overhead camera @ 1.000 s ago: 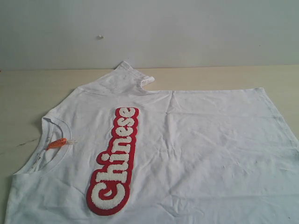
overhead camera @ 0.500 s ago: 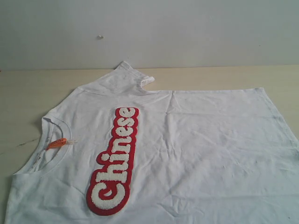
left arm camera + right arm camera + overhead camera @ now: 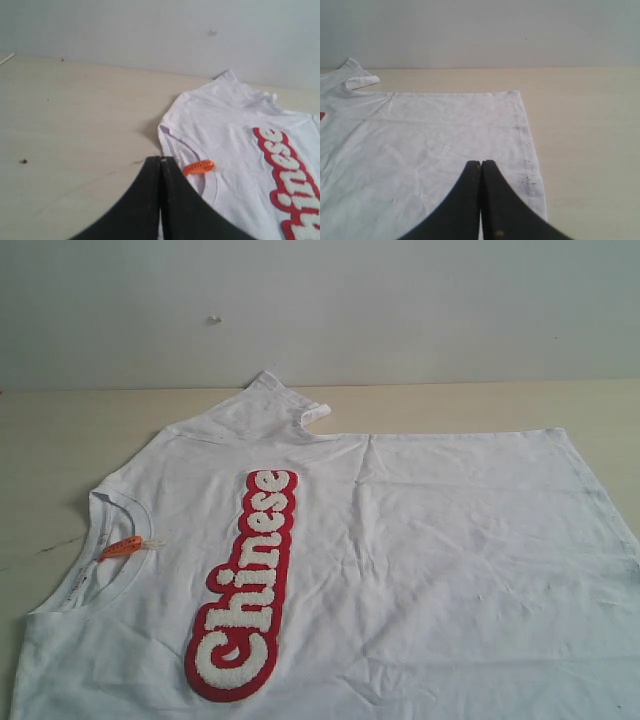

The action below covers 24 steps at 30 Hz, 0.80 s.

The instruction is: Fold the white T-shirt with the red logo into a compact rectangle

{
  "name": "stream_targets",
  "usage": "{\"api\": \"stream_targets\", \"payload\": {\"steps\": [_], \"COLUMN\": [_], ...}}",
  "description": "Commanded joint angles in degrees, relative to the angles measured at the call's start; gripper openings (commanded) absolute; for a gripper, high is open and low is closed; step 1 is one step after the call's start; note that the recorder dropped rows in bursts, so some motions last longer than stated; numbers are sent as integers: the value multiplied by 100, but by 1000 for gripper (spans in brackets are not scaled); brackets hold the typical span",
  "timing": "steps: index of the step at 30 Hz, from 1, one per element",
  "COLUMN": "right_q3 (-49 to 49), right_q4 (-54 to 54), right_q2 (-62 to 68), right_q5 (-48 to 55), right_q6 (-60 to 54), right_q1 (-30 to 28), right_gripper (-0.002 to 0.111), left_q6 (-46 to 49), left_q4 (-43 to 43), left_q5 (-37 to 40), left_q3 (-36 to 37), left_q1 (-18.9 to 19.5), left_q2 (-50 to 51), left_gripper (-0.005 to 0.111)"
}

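A pale wooden tabletop (image 3: 60,430) fills the lower part of the scene, with a plain light wall (image 3: 420,300) behind it. The white T-shirt (image 3: 430,540) lies spread flat on the tabletop, front side up and unfolded. In the exterior view its neck end is to the left and its bottom hem to the right, and it runs off the lower edge of that view. The cloth has shallow wrinkles across the body.

The red logo (image 3: 245,585) runs lengthwise down the chest, a long red patch with fuzzy white letters reading "Chinese".

Neither arm shows in the exterior view. In the left wrist view, the left gripper (image 3: 160,162) has its two dark fingers pressed together with nothing between them, and its tips sit just beside the collar. In the right wrist view, the right gripper (image 3: 480,165) is likewise closed and empty, over the body of the shirt near the hem.

One short sleeve (image 3: 275,405) points towards the wall, its edge partly turned over. The ribbed round collar (image 3: 100,505) lies at the left end. A small orange neck tag (image 3: 122,548) sits inside it. Small dark specks (image 3: 527,175) mark the cloth near the hem.
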Motion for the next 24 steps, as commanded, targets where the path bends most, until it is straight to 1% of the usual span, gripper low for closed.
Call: {"api": "stream_targets", "payload": {"steps": [1, 4, 6, 8, 11, 12, 15, 18, 21, 22, 23, 24], "right_q3": [23, 23, 23, 23, 23, 23, 23, 23, 23, 23, 23, 23], "right_q4": [-10, -14, -14, -14, 592, 806, 1059, 1059, 1059, 1059, 1045, 1020], "right_q2": [-36, -36, -36, -36, -36, -36, -36, -36, -36, -36, -36, -36], "right_q5": [-39, -50, -303, -896, -2083, -2377, -2928, -3066, -3076, -3064, -3045, -2827], "right_q6": [-36, -36, -36, 0, 915, 1157, 1512, 1560, 2075, 2353, 2434, 2431], "right_q1": [-34, -34, -34, -34, -34, -34, -34, -34, -34, -34, -34, -24], "right_gripper": [0, 0, 0, 0, 0, 0, 0, 0, 0, 0, 0, 0], "left_q6": [-161, -161, -161, -203, -791, -920, -985, -1078, -2122, -2601, -2700, -3048], "left_q4": [-147, -147, -147, -251, -910, -1020, -1165, -1174, -1174, -1174, -1174, -1174], "left_q5": [-798, -943, -933, -1181, -1977, -2097, -2469, -2624, -2808, -2782, -2783, -2570], "left_q3": [-5, -5, -5, -5, -5, -5, -5, -5, -5, -5, -5, -5], "left_q1": [17, 17, 17, 17, 17, 17, 17, 17, 17, 17, 17, 17], "left_q2": [-30, -30, -30, -30, -30, -30, -30, -30, -30, -30, -30, -30], "left_gripper": [0, 0, 0, 0, 0, 0, 0, 0, 0, 0, 0, 0]}}
